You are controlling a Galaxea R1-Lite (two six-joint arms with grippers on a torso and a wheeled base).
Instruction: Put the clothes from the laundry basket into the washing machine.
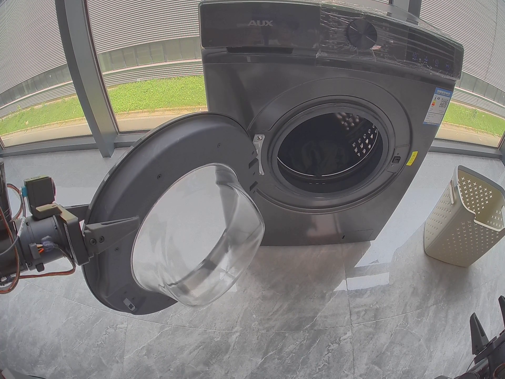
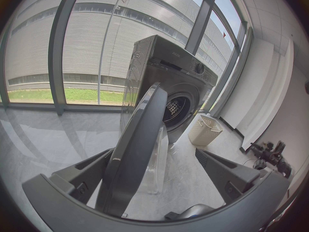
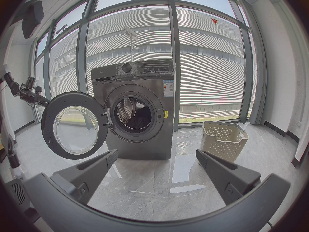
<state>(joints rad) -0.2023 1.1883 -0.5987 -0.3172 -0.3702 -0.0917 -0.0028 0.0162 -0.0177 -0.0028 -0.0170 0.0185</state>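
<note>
Plainly, the left gripper [image 1: 100, 235] sits at the outer rim of the door [image 1: 158, 175], which is swung wide open from the washing machine [image 1: 326, 80]. The head view gives this gripper side-on, with one finger lying across the door's grey frame. The left wrist view tells how the fingers [image 2: 80, 178] stand: spread wide, with the rim edge-on between them, close by one finger and well clear of the other. Whether it touches I cannot tell. Beyond the door from this gripper is the open drum [image 1: 365, 138], with dark clothes [image 1: 315, 153] inside it. The right wrist view looks straight into the drum, where the clothes make a dark heap in its lower part. The right gripper [image 3: 156, 152] is low and well back from the machine, its fingers apart with bare floor [image 3: 154, 184] showing between them. The laundry basket [image 1: 463, 222] stands on the floor beside the machine, nearer the right gripper than the left and well apart from both.
</note>
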